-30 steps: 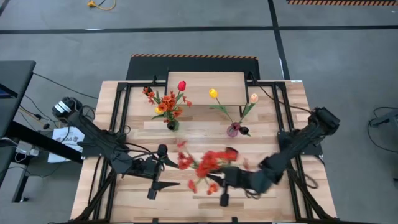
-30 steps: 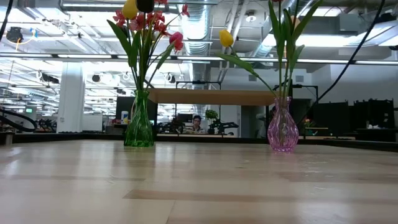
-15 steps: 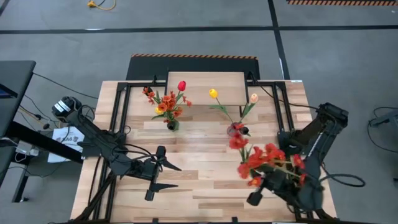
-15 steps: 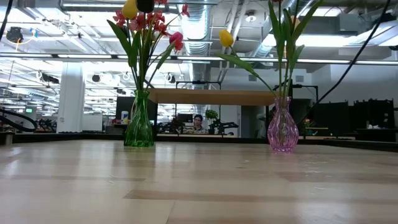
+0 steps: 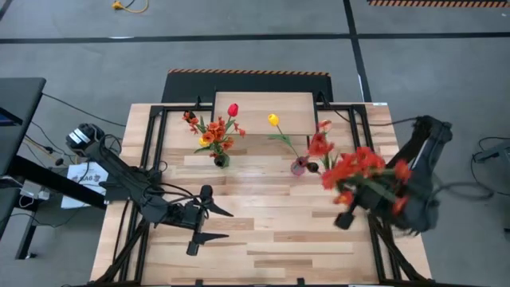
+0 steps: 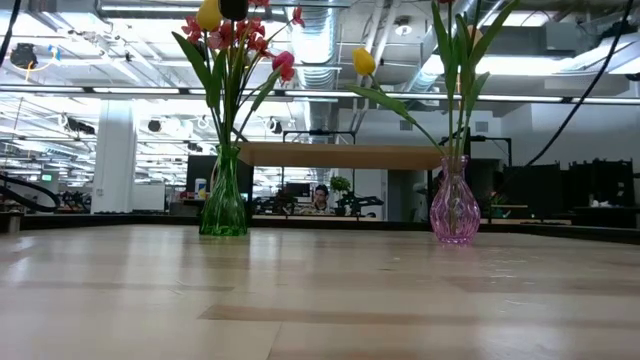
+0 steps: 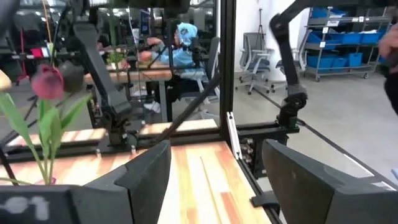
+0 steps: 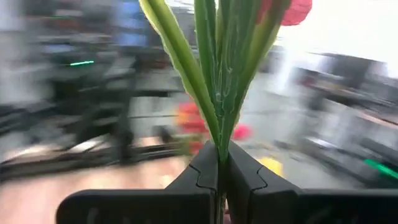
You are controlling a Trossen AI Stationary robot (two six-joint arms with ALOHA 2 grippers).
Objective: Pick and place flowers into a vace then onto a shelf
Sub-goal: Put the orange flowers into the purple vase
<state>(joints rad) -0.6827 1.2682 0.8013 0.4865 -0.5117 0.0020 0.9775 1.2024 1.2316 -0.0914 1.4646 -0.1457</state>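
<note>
In the high view my right gripper is at the table's right side, shut on a bunch of red flowers whose blossoms spread beside the pink vase. That pink vase stands on its base on the table and holds yellow and cream tulips. A green vase with red and orange flowers stands to its left. The shelf is behind both vases. My left gripper waits open over the table's near left part. My right gripper pinches the green stems and leaves of the bunch between its two shut fingers. The fingers come at them level and lie across the stems. The bunch is lifted clear of the table, its red blossoms beyond the fingers.
Black frame rails run along the table's sides and back. In the left wrist view a dark maroon tulip shows off to one side. A person sits in the room beyond the table. Bare wood lies in the table's near middle.
My right gripper has swung from the table's near middle toward the right edge and up, then toward the far side, turning as it went. The red bunch has gone with it, lifted clear, and now hangs beside the pink vase.
</note>
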